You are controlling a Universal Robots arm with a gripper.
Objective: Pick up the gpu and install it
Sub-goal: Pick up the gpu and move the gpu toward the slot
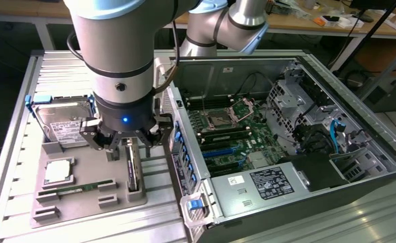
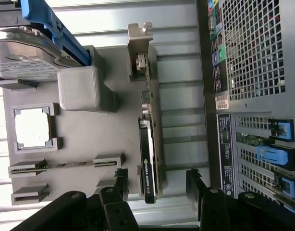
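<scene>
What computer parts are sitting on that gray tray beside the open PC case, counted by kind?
Hard drive: 1
Processor chip: 1
RAM stick: 1
gpu: 1
Total: 4

The gripper (image 2: 157, 175) holds its two black fingers (image 2: 120, 186) spread wide — one either side of the gpu (image 2: 148, 144), neither touching it. The card stands on edge in a grey holder (image 2: 114, 132), a processor chip (image 2: 32, 127) to one side, the computer case (image 2: 253, 57) to the other
</scene>
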